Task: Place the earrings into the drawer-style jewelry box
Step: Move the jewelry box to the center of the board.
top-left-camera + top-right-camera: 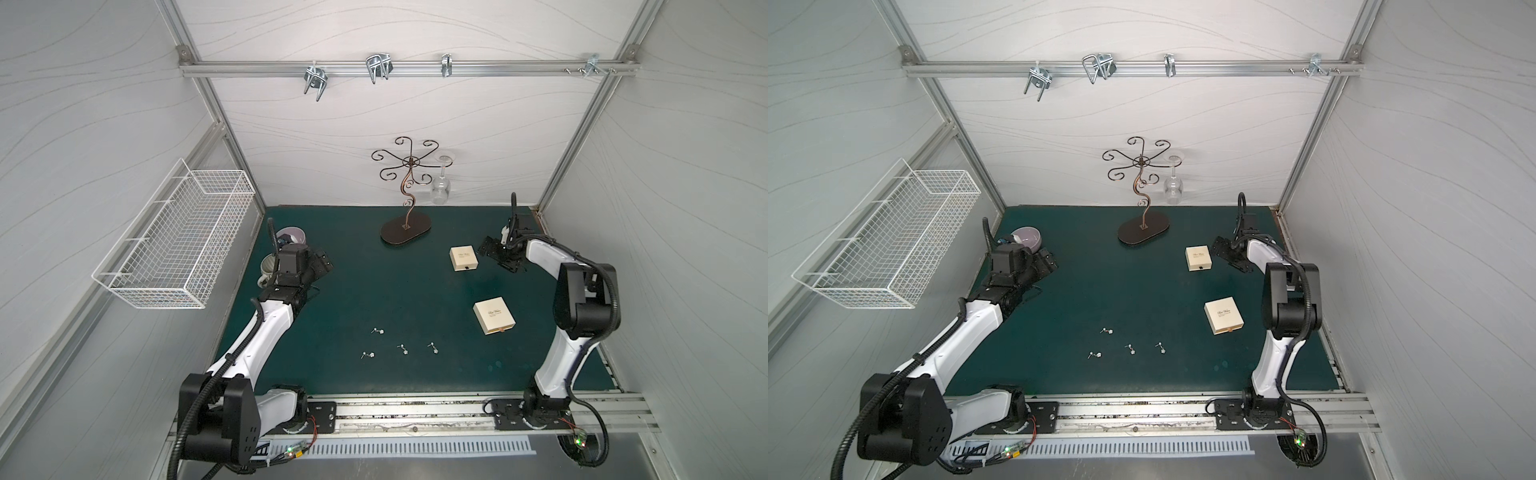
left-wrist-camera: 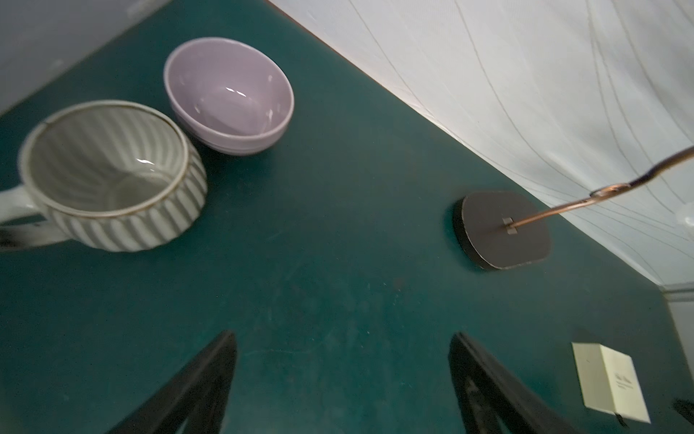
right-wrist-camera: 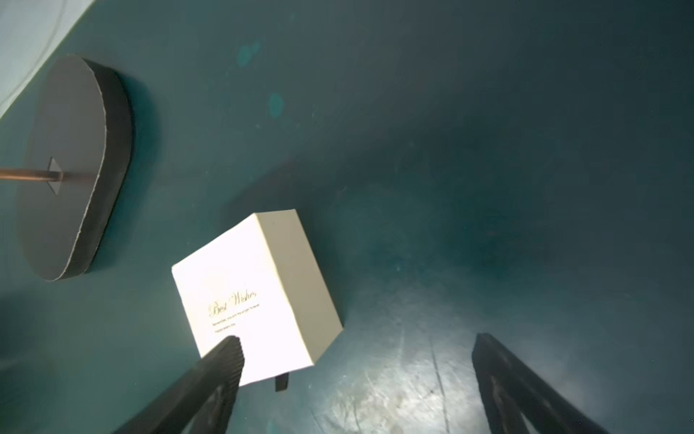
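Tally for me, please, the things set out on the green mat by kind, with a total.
earrings: 4
cream jewelry boxes: 2
purple bowl: 1
striped mug: 1
metal stand: 1
wine glass, hanging from the stand: 1
Total: 10

Dark green mat (image 1: 374,291), lilac bowl (image 2: 229,94), grey-striped mug (image 2: 112,176) — cream box (image 3: 259,285) lettered in gold.
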You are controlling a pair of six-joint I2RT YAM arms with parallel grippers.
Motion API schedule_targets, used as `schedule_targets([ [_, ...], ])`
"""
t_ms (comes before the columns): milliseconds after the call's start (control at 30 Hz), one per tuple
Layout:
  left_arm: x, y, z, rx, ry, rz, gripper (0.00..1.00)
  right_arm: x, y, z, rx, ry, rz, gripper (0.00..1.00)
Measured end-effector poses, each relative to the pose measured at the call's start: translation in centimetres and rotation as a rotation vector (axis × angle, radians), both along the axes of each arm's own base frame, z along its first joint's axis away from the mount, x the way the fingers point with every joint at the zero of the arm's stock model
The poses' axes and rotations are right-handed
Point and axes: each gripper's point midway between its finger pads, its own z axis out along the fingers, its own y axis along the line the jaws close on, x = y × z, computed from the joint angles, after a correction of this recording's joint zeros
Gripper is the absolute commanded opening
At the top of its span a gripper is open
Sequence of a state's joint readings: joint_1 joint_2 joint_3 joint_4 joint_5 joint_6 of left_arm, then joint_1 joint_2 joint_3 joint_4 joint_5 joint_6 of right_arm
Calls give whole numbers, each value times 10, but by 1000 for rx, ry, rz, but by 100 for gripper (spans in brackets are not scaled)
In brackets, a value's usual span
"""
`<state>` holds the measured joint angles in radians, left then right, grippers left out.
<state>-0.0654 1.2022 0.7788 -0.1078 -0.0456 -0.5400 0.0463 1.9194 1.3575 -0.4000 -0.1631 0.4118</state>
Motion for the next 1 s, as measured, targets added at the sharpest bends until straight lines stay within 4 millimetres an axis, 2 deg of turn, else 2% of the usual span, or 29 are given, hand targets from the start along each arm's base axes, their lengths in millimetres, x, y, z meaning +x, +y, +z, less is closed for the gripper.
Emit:
schedule_targets([
  [167,1,-20,-3,-85,18,-82,87,17,22,9,35,-25,59,92],
  [267,0,-29,-3,-120,20,-117,86,25,39,6,50,-25,106,90],
  [600,-2,-41,-1,-163,24,-168,86,23,95,-12,63,17,283,84],
  [800,-3,-46,-1,-174,25,-186,85,7,152,-8,69,-2,460,83],
  [1000,-5,-52,0,-182,26,-209,85,-14,222,-3,62,-42,674,84],
])
